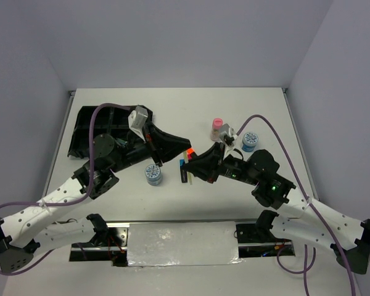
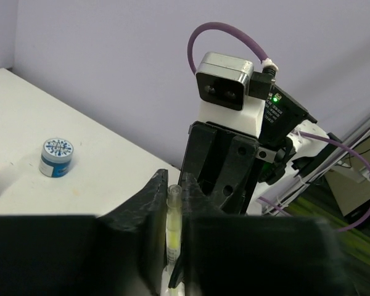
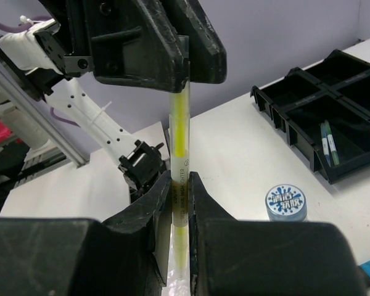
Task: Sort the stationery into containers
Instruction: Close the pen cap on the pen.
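A thin yellow-green pen (image 3: 181,123) hangs in the air over the middle of the table, gripped at one end and around the middle. My left gripper (image 2: 174,182) is shut on one end of the pen (image 2: 171,228). My right gripper (image 3: 180,179) is shut on its printed barrel. In the top view the left gripper (image 1: 186,143) and right gripper (image 1: 194,161) meet tip to tip. The black compartment tray (image 1: 83,132) lies at the far left, with two thin pens (image 3: 328,140) in one compartment of the tray (image 3: 308,105).
One blue-white tin (image 1: 153,174) stands near the tray, another (image 1: 250,142) at the right beside a pink-capped bottle (image 1: 217,128). Short markers with coloured caps (image 1: 185,161) lie under the grippers. Walls close the table on three sides.
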You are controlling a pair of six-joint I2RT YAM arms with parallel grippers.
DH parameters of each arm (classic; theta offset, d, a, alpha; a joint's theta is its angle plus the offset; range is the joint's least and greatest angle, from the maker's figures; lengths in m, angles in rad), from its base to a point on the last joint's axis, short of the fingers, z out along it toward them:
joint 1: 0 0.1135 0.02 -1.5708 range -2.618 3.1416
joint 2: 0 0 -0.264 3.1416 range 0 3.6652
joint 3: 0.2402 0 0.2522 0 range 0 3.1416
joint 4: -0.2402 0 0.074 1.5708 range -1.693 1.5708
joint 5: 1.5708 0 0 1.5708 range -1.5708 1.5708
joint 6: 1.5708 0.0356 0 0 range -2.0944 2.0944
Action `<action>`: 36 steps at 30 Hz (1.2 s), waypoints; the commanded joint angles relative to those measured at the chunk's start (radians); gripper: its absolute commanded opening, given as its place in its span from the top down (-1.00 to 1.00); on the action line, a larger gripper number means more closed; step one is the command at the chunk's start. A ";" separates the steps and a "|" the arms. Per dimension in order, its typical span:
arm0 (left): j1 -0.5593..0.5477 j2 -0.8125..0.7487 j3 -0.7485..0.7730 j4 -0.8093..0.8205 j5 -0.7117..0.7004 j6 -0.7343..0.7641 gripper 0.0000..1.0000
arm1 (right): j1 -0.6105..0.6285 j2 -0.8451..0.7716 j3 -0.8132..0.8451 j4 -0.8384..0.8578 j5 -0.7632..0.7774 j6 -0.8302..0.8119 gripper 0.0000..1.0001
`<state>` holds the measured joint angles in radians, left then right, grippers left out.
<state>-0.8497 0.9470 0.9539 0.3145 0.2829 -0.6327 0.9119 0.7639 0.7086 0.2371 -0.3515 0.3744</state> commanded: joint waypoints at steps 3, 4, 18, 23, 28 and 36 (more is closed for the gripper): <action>-0.003 -0.010 0.000 0.006 0.042 -0.005 0.97 | -0.001 0.008 0.098 0.013 0.028 -0.032 1.00; -0.003 -0.010 -0.006 0.006 0.045 -0.007 1.00 | -0.004 0.020 0.110 0.004 0.031 -0.044 1.00; -0.051 -0.024 -0.339 0.208 0.070 -0.143 1.00 | -0.088 0.323 0.751 -0.101 0.017 -0.115 1.00; -0.054 -0.068 -0.347 0.091 0.006 -0.108 1.00 | -0.117 0.387 0.804 -0.118 -0.082 -0.043 1.00; -0.054 -0.116 -0.081 -0.278 -0.224 0.040 0.65 | -0.084 0.246 0.467 -0.076 -0.116 -0.063 1.00; -0.046 -0.051 0.094 -0.338 -0.275 0.073 0.03 | -0.041 0.170 0.334 -0.140 -0.057 -0.086 1.00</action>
<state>-0.8951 0.8845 1.0176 0.0830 -0.0006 -0.5980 0.8577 0.9550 1.0260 -0.0299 -0.4496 0.2977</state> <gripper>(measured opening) 0.485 0.177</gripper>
